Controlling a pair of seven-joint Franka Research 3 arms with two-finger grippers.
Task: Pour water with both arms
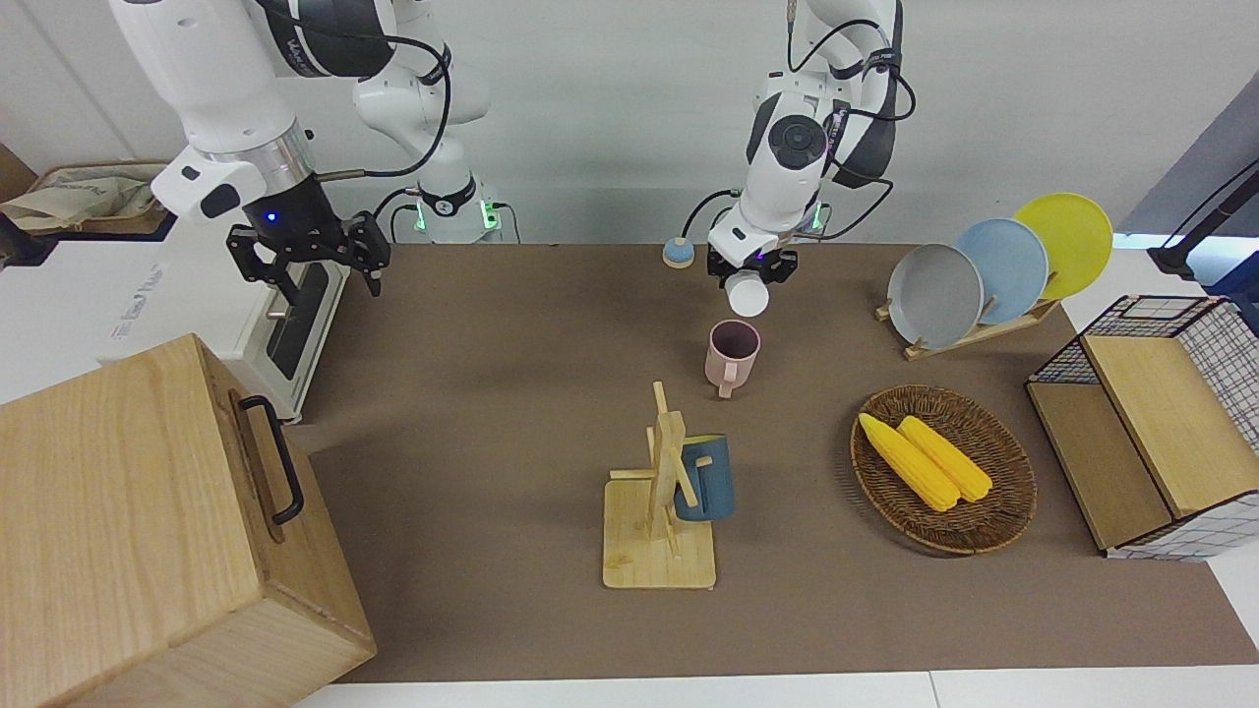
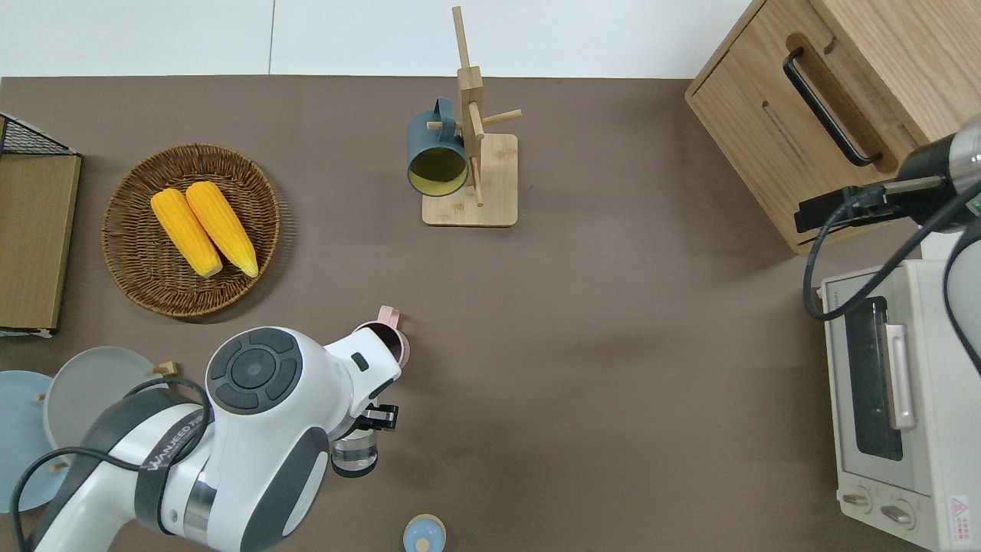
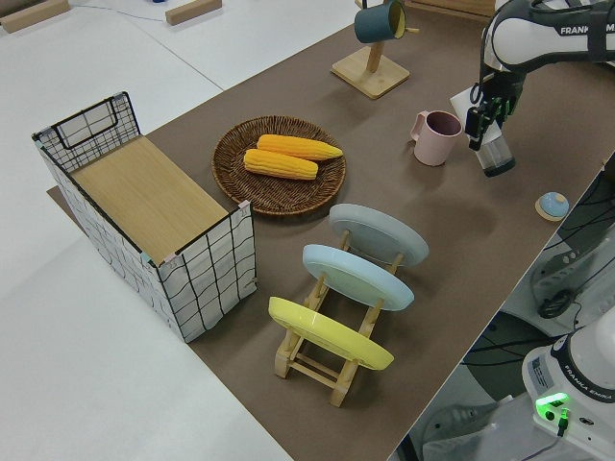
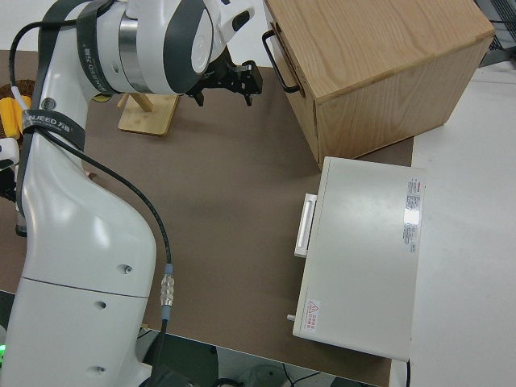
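Note:
My left gripper is shut on a white and clear container, held in the air a little tilted. In the overhead view the container hangs over bare table just nearer to the robots than a pink mug. The pink mug stands upright on the brown mat and looks empty. The left side view shows the left gripper gripping the container beside the pink mug. My right arm is moving, and the right gripper is open with nothing in it.
A wooden mug rack holds a blue mug. A wicker basket holds two corn cobs. A plate rack, a wire crate, a wooden box, a toaster oven and a small blue lid ring the mat.

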